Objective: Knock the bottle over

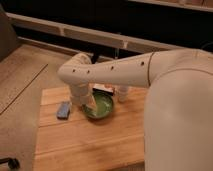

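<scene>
A pale, translucent bottle [123, 93] stands upright on the wooden table [85, 142], just behind and to the right of a green bowl [101, 108]. My white arm reaches in from the right and bends down at the wrist. My gripper [89, 105] hangs over the left rim of the bowl, to the left of the bottle and apart from it. The arm hides the top of the bottle.
A dark grey-blue flat object [64, 109] lies on the table left of the bowl. A small reddish item [108, 90] sits behind the bowl. A long light rail [75, 32] runs along the back. The carpeted floor [20, 75] lies to the left.
</scene>
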